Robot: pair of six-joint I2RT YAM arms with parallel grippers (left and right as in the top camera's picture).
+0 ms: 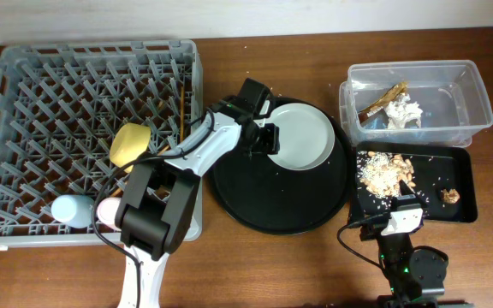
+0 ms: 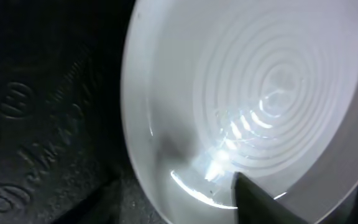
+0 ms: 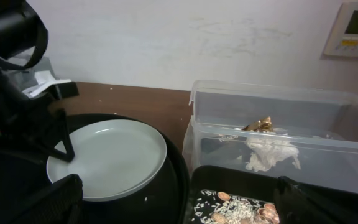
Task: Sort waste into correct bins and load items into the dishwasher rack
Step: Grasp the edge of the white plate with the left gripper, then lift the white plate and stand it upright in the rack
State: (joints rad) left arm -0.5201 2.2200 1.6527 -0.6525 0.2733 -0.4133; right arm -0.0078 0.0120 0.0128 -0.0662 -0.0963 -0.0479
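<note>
The pale grey plate lies flat on the round black tray. My left gripper is open, its fingers astride the plate's left rim; one finger is over the plate's inside. The plate also shows in the right wrist view. My right gripper is open and empty, raised at the near edge of the shallow black tray. The dishwasher rack holds the yellow bowl, the blue cup, the pink cup and the chopsticks.
The clear tub at the back right holds the white napkin and the brown wrapper. The shallow black tray holds food scraps and rice. A wall stands behind the table.
</note>
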